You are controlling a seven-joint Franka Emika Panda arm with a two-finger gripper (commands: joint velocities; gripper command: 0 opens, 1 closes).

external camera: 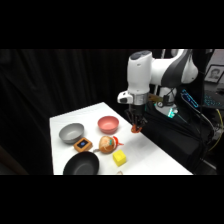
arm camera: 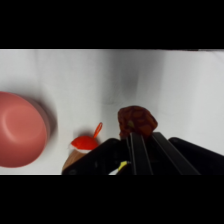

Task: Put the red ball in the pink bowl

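Step in hand: carry. I judge the pick is done, since my gripper (external camera: 136, 128) hangs clear above the table (external camera: 150, 150) with the red ball (external camera: 135, 129) at its tip.
My tool: fingers drawn narrow, pinching the red ball between them; in the wrist view the ball (arm camera: 136, 120) sits right at the finger ends, dark and lumpy-looking.
Red ball's place: off the table, at about 4 o'clock from the pink bowl (external camera: 108, 123) in the side view, near it but not over it.
Next move: travel toward 10 o'clock until the ball is above the bowl's hollow, come down a little, then part the fingers. It should roll, so I would release low.
Side view alone gives: my height above the table, plus the grey bowl (external camera: 71, 132), black bowl (external camera: 81, 164) and yellow block (external camera: 119, 158).
Wrist view alone gives: the pink bowl (arm camera: 20, 130) at 9 o'clock, well aside of my fingers, empty inside.
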